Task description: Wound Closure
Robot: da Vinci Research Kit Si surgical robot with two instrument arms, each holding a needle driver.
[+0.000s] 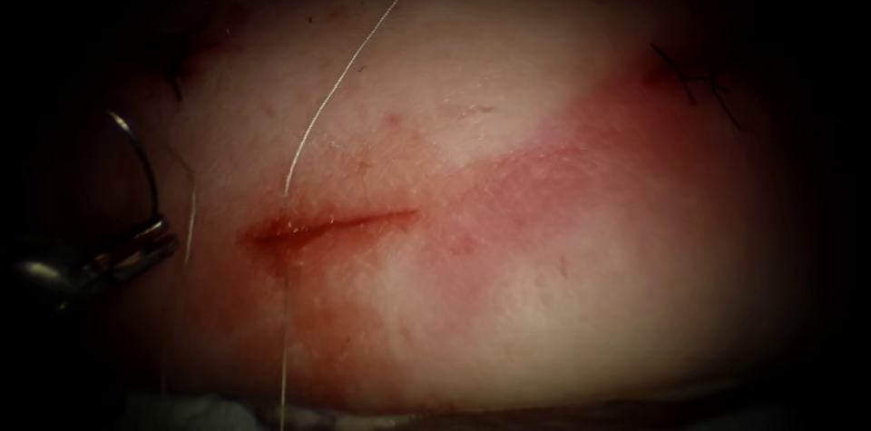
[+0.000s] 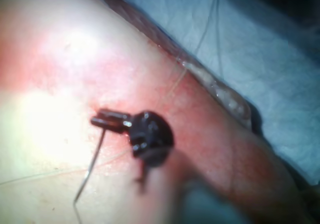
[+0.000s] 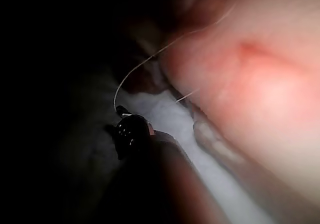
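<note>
1. In the endoscope view we see the tissue point(image 1: 508, 304) with a short red cut point(image 1: 331, 224) lying nearly level, left of the picture's middle, its lips wet with red fluid point(image 1: 272, 236).
2. The left tool point(image 1: 136, 245) comes in at the far left, well left of the cut. Its jaws are closed on the needle point(image 1: 141, 159), gripping it near one end of its curve; the rest of the curve arcs up above the jaws, clear of the tissue.
3. The left wrist view shows the same grip: the left tool point(image 2: 102, 120) pinches the needle point(image 2: 92, 164), which hangs free over the tissue point(image 2: 45, 129) and is not in it.
4. The thread point(image 1: 340, 82) runs down from the top of the endoscope view to the cut's left end and on below it toward the tissue's near edge.
5. In the right wrist view the right tool point(image 3: 125, 115) sits off the tissue's point(image 3: 260, 84) edge, with the thread point(image 3: 135, 72) curving up from its tip. We cannot tell whether its jaws grip the thread.
</note>
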